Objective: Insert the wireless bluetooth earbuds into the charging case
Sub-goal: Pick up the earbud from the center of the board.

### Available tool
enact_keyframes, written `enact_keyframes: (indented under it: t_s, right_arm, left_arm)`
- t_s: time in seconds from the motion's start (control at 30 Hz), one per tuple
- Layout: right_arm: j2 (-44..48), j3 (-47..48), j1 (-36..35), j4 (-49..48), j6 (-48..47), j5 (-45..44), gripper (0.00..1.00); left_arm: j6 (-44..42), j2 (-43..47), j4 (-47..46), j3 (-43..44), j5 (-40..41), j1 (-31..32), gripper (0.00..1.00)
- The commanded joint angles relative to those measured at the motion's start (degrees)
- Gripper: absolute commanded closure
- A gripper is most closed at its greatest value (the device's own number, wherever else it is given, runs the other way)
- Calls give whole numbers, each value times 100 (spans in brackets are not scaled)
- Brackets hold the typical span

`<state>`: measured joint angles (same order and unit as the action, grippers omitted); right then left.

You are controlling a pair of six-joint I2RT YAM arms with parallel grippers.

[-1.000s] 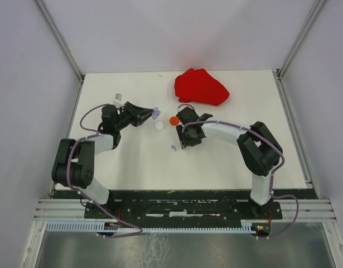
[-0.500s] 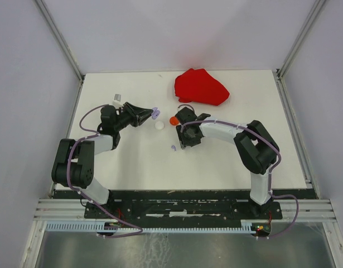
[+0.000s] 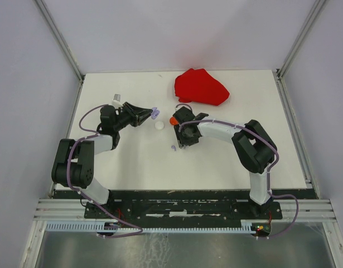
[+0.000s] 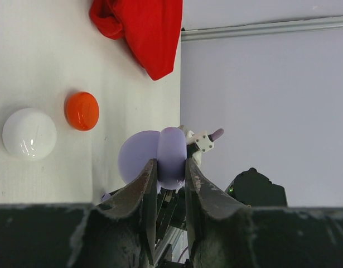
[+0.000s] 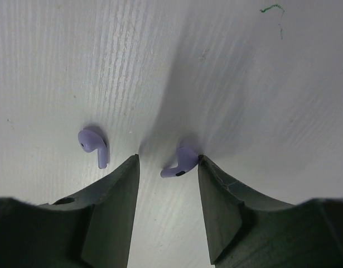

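- A red cloth (image 3: 200,87) lies crumpled at the far side of the table, right of centre, with its back edge reaching the table's far edge. In the left wrist view, the red cloth (image 4: 146,28) tapers to a point.
- The white table (image 3: 138,162) has a matte top. Close up, the table (image 5: 76,56) shows a fine grain of parallel streaks.
- A small green squiggle (image 5: 271,8), perhaps thread or a mark, sits on the tabletop.
- Pale grey walls (image 3: 177,33) enclose the table on three sides.
- Aluminium posts (image 3: 59,39) stand at the far corners.
- A black base plate (image 3: 177,207) runs along the near edge.
- A white toothed strip (image 3: 177,229) runs just in front of the plate.
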<state>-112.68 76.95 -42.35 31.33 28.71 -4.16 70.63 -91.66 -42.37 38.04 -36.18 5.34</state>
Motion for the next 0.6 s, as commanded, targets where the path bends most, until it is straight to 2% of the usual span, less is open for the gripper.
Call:
enact_keyframes:
  t_s: [0.0,0.57]
  right_arm:
    - [-117,274,-46,-48,5,-68,46]
    - [-223,480,-65,139,-90,-211,48]
  left_arm:
    - [156,195,-286,-15,-103,-47,97]
    - [151,238,-281,-59,-115,-120,97]
